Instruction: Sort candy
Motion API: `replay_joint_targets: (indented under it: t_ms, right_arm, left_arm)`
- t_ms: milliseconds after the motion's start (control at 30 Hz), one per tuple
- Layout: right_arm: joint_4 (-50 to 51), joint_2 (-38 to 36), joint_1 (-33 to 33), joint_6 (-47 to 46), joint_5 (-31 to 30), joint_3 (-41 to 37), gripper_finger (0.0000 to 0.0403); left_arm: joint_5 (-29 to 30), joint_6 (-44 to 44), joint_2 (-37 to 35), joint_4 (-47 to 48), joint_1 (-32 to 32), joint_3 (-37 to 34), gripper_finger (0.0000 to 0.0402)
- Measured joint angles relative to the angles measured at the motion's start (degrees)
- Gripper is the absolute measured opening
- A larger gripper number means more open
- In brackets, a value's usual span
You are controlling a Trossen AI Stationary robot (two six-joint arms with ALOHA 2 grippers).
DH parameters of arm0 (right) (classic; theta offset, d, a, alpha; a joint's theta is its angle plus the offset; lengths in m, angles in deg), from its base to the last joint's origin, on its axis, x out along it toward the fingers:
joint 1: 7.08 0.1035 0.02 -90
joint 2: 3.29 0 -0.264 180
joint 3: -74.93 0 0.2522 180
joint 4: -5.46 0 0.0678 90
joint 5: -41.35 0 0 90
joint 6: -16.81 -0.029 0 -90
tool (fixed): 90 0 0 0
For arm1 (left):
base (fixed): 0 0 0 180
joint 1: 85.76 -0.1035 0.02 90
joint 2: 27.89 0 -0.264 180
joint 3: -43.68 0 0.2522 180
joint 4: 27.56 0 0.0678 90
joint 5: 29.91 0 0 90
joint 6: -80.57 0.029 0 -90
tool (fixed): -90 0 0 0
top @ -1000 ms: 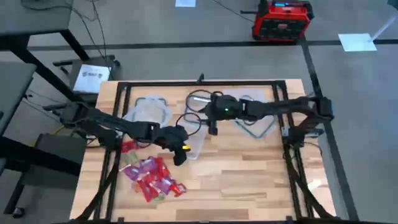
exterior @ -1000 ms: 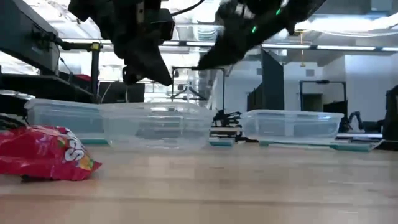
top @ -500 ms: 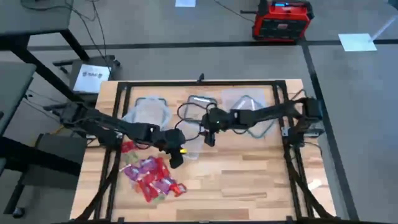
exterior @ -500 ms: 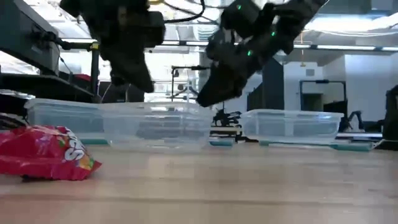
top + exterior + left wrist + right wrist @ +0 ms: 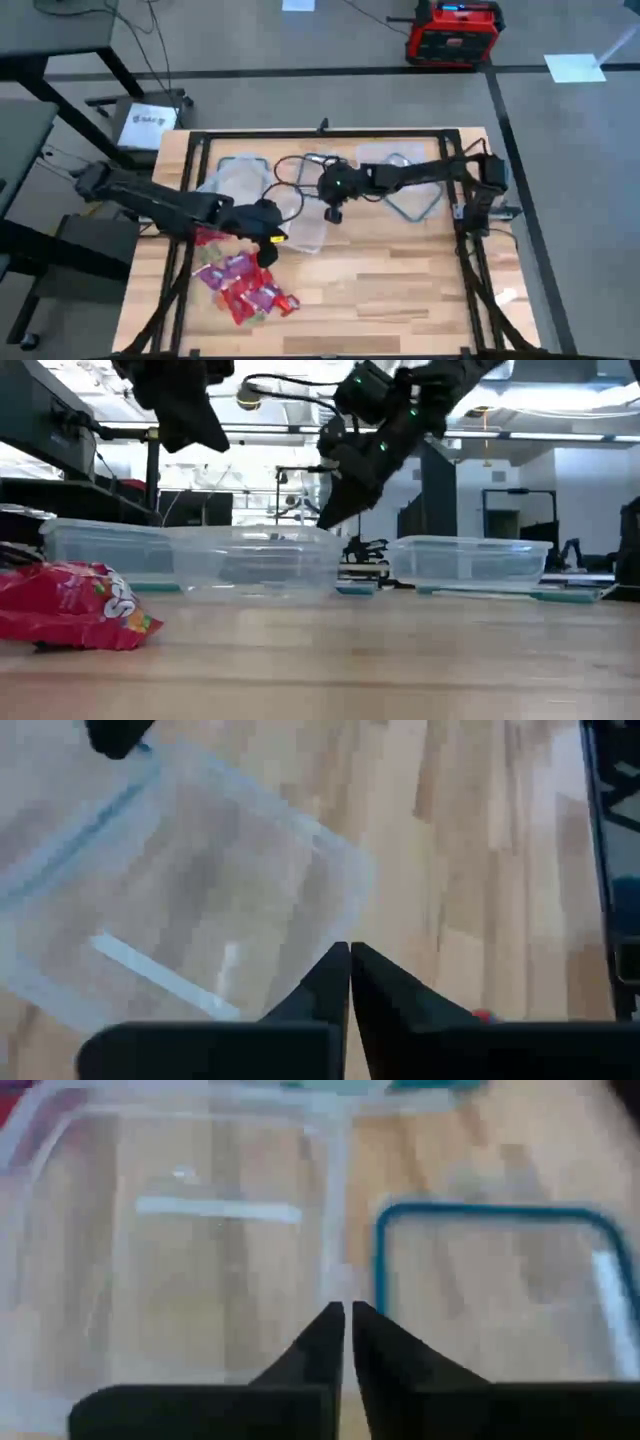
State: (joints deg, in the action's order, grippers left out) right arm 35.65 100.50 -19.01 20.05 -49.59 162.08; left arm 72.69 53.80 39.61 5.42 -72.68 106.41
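The candy (image 5: 243, 283) lies heaped on the desk (image 5: 400, 290) at its near left, in front of the three clear tubs. The pieces look light, small and crinkly; their shiny wrappers are probably slippery, so a pinch across one piece's middle or its twisted end would likely hold best. The left pincer (image 5: 267, 238) hangs well above the heap's far edge — fingers pressed together, carrying nothing — its arm stretched high from the left. The right pincer (image 5: 334, 213) hovers over the middle tub (image 5: 305, 235), likewise closed and empty, its arm reaching across from the right.
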Motion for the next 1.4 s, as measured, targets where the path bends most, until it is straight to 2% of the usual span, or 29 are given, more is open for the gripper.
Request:
replay_joint_targets:
  t_ms: [167,267,367,533,700,800,967,1100,1267,1400]
  right_arm:
    - [4.78,-0.02,-2.76,0.57,3.5,4.63,0.0001]
    - [3.59,-0.05,-2.71,-6.35,9.39,5.72,0.0007]
    - [3.75,1.81,-0.76,-7.55,13.12,5.26,0.0025]
    - [4.21,6.93,2.36,-5.95,7.15,4.47,0.0085]
    - [3.42,10.25,2.82,-6.35,6.46,4.57,0.0145]
    - [3.87,11.52,2.96,-5.81,6.53,4.54,0.0168]
    - [4.03,10.8,3.06,-5.66,6.88,4.67,0.0177]
    - [4.72,7.5,3.66,-2.32,6.76,6.86,0.0175]
    - [4.6,3.41,2.59,4.56,-1.55,7.69,0.0167]
    - [7.83,3.31,-0.64,7.63,-0.61,7.49,0.0158]
  left_arm:
    - [1.44,0.67,-1.74,1.46,-0.02,0.02,0.0]
    - [1.47,0.84,-2.01,2.14,-0.02,0.02,0.0]
    - [1.49,0.8,-1.94,3.81,-0.02,0.02,0.0]
    - [1.58,0.6,-1.94,6.1,-0.02,0.02,0.0]
    - [1.58,0.56,-1.94,6.0,-0.01,0.02,0.0]
    - [1.58,0.56,-1.94,5.97,0.0,0.02,0.0]
    - [1.56,0.6,-1.94,5.97,0.0,0.02,0.0]
    - [1.56,0.63,-1.94,6.01,0.0,0.02,0.0]
    - [1.56,0.98,-1.94,6.02,0.0,0.02,0.0]
    - [1.56,0.95,-1.94,6.01,0.0,0.02,0.0]
